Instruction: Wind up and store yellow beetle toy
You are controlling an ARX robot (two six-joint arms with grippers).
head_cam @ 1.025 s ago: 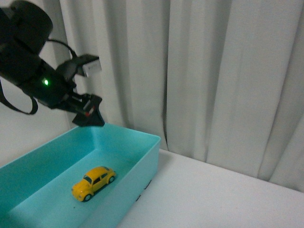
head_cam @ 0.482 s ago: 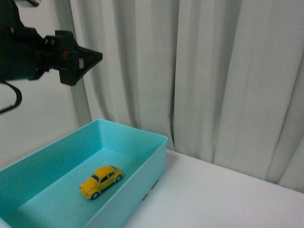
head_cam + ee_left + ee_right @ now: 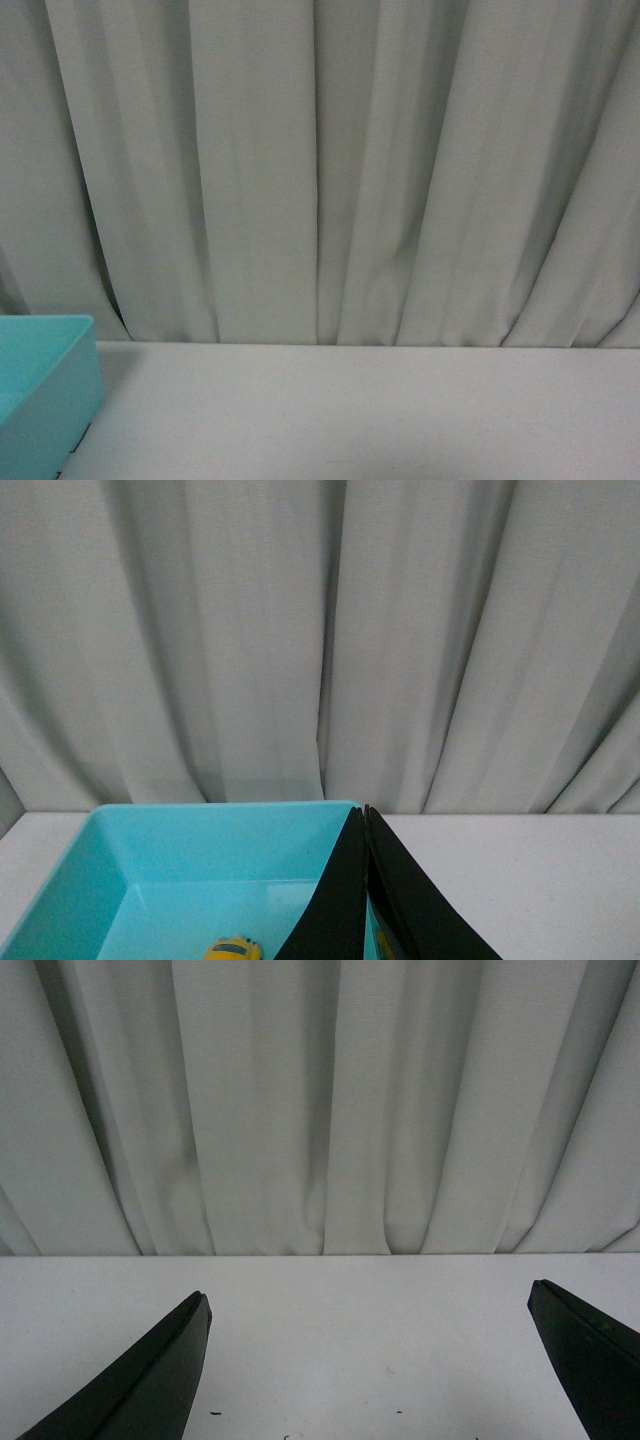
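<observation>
The yellow beetle toy (image 3: 232, 949) lies on the floor of the turquoise bin (image 3: 190, 825); only its roof shows at the edge of the left wrist view. My left gripper (image 3: 366, 812) hangs above the bin's corner, shut with nothing between its black fingers (image 3: 335, 900). In the front view only one corner of the bin (image 3: 45, 385) shows at the lower left, and the toy and both arms are out of sight. My right gripper (image 3: 368, 1300) stands open over bare white table, its fingers (image 3: 150, 1385) wide apart and holding nothing.
A white table (image 3: 350, 410) runs from the bin to the right. Grey-white curtains (image 3: 320, 170) hang close behind the table's far edge.
The front view has swung to the right: the bin has slid to the far left edge, and the toy and the left arm have left that picture.
</observation>
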